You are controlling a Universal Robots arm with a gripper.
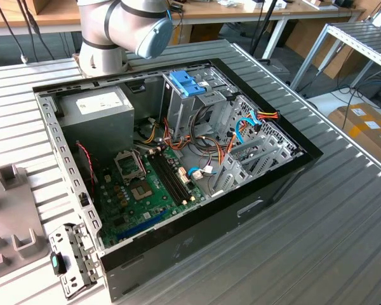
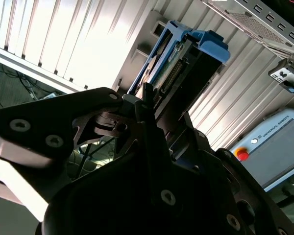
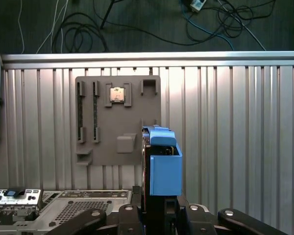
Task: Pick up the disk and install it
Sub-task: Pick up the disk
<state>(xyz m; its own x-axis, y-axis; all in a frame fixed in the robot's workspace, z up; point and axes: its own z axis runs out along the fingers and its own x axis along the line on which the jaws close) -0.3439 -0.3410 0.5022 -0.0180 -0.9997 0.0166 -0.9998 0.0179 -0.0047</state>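
Fingers (image 2: pixel 149 115), pointing down, clamp the disk (image 2: pixel 183 63) above the table (image 3: pixel 235 122).

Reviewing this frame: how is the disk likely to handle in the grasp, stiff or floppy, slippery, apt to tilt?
The disk looks like a rigid block with blue plastic rails, so it probably will not flex. In both wrist views it juts well beyond the gripper, so it may pivot if nudged. Its smooth sides could slip somewhat.

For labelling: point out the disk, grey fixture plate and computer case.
the disk (image 3: pixel 165 169), first wrist view, on its blue side rail.
the grey fixture plate (image 3: pixel 105 125), first wrist view, on its bare middle.
the computer case (image 1: pixel 190 246), exterior view, on its dark outer wall.
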